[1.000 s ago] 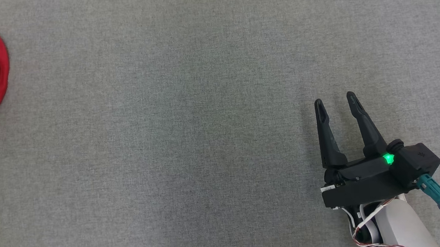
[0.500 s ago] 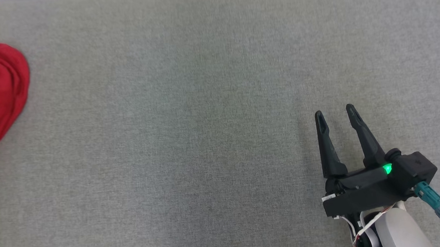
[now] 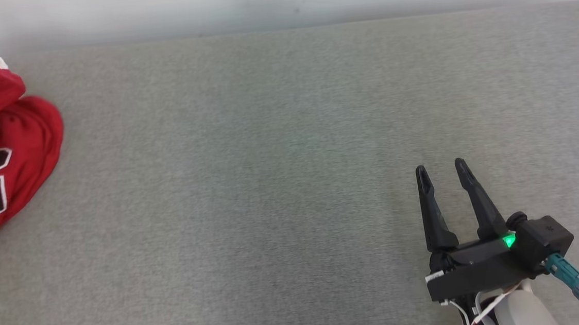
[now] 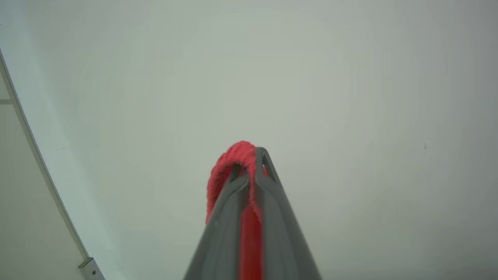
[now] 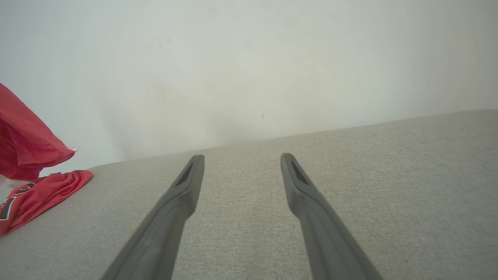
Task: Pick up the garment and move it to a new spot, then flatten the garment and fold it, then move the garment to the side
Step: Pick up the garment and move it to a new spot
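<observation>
Pinching only a thin red fold, the left gripper (image 4: 249,159) may lose the garment (image 3: 6,169), which trails on the grey surface (image 3: 270,184) well left of the spread, empty right gripper (image 3: 439,165), if its hanging weight tugs the cloth free.

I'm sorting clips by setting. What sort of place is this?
Likely an indoor lab or test room: a wide grey fabric surface against a bare pale wall, with a red jersey at its left edge.

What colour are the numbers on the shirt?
Black with white edges, on the red shirt. The head view shows them best.
</observation>
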Controlling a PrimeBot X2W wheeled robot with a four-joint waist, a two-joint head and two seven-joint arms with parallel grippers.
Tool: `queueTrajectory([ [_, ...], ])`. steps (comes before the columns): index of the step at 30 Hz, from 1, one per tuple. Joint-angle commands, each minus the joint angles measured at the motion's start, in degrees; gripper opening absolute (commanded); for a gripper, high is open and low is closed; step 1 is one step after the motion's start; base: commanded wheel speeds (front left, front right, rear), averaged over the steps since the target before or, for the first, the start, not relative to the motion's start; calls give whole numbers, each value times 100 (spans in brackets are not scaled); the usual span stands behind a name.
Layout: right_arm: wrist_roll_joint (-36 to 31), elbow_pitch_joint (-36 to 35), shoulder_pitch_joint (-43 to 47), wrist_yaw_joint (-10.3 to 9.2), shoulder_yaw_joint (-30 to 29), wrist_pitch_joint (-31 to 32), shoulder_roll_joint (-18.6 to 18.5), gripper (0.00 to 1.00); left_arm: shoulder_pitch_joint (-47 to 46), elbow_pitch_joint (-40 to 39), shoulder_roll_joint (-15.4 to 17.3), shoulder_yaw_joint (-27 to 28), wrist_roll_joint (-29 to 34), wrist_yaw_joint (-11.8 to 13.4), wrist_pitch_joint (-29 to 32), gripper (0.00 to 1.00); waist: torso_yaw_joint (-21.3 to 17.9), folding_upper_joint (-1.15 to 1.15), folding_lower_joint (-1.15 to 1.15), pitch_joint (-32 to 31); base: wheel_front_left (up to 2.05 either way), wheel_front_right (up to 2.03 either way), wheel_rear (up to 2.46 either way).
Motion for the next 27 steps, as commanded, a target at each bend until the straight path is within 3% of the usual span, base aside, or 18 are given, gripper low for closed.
queueTrajectory([
  [1,69,15,93,-12,10,-4,-1,100,-115,-354,-11,-108,-33,-25,92,0,-189,0,1,-143,0,0,0],
  [9,232,17,94,-12,64,-4,1,100,-362,-1477,-137,-430,-177,-26,543,0,-628,0,1,-215,0,0,0],
  [13,335,14,86,-11,97,-4,1,100,-525,-2042,-384,-691,-228,-19,821,0,-1018,0,1,-209,0,0,0],
  [20,474,46,164,-11,67,-4,1,100,-729,-2574,-1021,-1217,-296,0,1066,0,-1505,0,1,-187,0,0,0],
  [27,590,75,107,-12,64,-4,3,100,-814,-2574,-1691,-1689,-407,0,1083,0,-1913,0,1,-99,0,0,0],
])
